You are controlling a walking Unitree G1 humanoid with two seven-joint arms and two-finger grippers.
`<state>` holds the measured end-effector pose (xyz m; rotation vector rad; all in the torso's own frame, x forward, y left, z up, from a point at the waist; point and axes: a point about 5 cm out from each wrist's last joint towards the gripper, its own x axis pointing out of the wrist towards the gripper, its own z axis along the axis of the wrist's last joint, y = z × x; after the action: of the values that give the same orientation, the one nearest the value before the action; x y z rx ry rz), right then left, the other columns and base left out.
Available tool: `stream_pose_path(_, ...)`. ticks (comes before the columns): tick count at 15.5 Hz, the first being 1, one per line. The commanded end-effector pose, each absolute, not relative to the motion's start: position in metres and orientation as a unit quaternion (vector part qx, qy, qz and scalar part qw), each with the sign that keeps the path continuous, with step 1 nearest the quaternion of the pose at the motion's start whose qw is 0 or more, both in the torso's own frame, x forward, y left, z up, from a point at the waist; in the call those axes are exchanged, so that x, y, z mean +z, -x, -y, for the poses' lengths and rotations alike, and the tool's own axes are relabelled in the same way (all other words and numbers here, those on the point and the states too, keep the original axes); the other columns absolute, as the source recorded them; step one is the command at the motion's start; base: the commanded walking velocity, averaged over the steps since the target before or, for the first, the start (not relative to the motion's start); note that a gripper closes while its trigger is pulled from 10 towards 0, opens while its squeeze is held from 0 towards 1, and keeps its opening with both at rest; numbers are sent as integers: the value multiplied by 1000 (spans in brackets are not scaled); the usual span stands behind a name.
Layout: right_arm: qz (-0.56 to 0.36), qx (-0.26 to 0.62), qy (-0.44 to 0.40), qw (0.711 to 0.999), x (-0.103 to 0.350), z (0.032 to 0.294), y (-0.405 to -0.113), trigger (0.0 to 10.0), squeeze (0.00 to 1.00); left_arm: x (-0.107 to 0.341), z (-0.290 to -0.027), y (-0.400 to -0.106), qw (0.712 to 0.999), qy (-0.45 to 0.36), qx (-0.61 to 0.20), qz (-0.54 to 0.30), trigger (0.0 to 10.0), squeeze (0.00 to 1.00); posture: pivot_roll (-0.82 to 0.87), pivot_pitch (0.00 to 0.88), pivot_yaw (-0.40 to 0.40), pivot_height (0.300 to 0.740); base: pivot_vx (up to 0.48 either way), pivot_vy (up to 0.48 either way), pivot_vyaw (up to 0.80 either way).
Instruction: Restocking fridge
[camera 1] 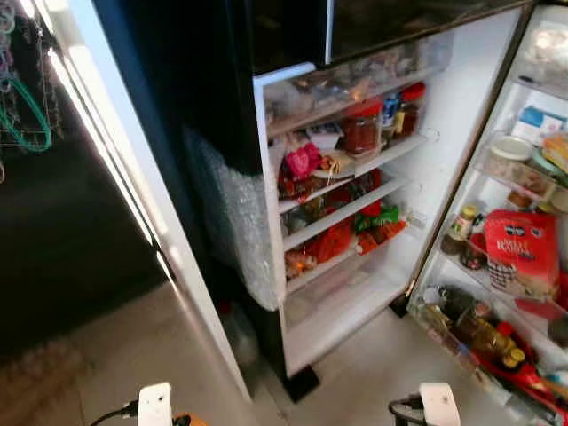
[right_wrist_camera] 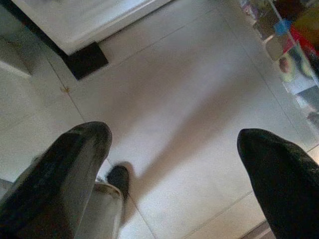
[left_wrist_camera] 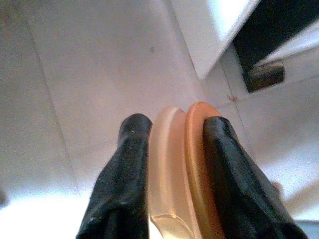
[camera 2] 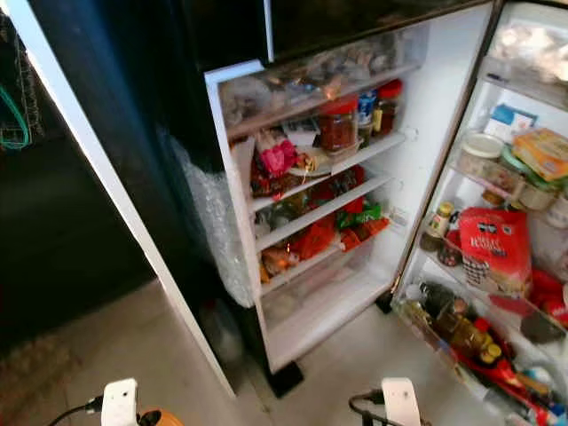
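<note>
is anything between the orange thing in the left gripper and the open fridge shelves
Nothing visible stands in the way. The left gripper is shut on the orange thing, low over bare floor tiles. The fridge stands open ahead, its door swung off to the right. The lowest shelf looks bare; the upper ones are crowded.

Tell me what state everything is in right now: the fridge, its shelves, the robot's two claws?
Fridge door: swung open, racks full of bottles and packets.
Fridge shelves: upper ones packed with food; the lowest bare.
Red-lidded jar: upright, lid on.
Left gripper: shut on an orange object, low over the floor.
Right gripper: open, holding nothing, above the tiled floor.
</note>
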<state>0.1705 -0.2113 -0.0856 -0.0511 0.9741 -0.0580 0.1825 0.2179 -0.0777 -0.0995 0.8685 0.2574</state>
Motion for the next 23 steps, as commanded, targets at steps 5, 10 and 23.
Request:
stream_pose_path(5,-482,-20,19,876,-90,205,-162,10000,0,-82,-217,-175,888,48,124,-439,10000,0,-142,0,37,740,0,-366,0)
stream_pose_path(10,-484,-12,26,874,-90,205,-164,10000,0,-81,-217,-178,890,44,119,-438,10000,0,-158,0,53,740,0,-363,0)
stream_pose_path(23,-494,1,41,869,-92,207,-158,10000,0,11,-217,-288,976,136,97,-143,10000,0,-156,0,46,740,0,-84,0)
